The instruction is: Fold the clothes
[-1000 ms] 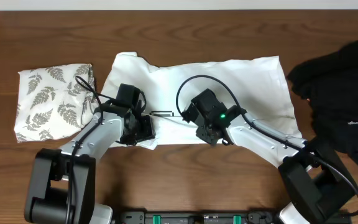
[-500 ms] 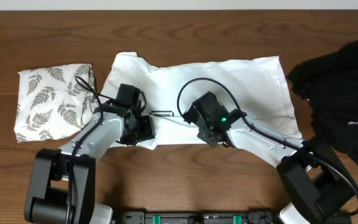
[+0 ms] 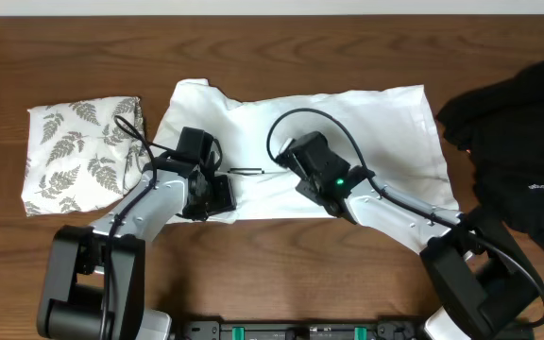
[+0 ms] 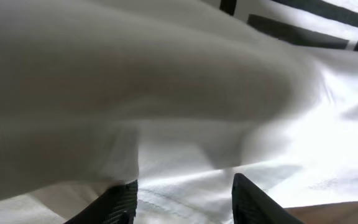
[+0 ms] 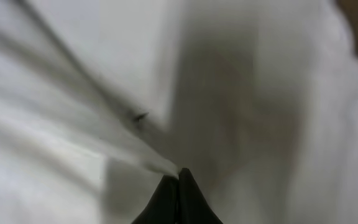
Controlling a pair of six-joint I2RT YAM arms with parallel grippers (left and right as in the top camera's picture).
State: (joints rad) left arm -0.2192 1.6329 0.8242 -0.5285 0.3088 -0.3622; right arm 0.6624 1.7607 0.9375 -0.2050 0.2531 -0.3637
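Note:
The clothes, a white T-shirt (image 3: 376, 132), lie spread across the middle of the table, with thin dark lettering (image 3: 246, 173) between the two arms. My left gripper (image 3: 212, 195) sits low on the shirt's near left part. Its jaws stand open (image 4: 185, 183), the stitched hem (image 4: 179, 202) lies between them, and a loose fold (image 4: 135, 93) hangs over the left finger. My right gripper (image 3: 297, 168) is at the shirt's middle. In the right wrist view it (image 5: 179, 174) is shut, with a thin ridge of the white cloth (image 5: 104, 134) pinched at its tips.
A folded white fern-print cloth (image 3: 83, 151) lies at the left. A crumpled black garment with a small white logo (image 3: 522, 161) lies at the right edge. Brown wood table (image 3: 281, 47) shows around the shirt and by the left gripper (image 4: 347, 211).
My right gripper has closed on a fold of the shirt and shifted up from the near hem. The left arm has stayed still.

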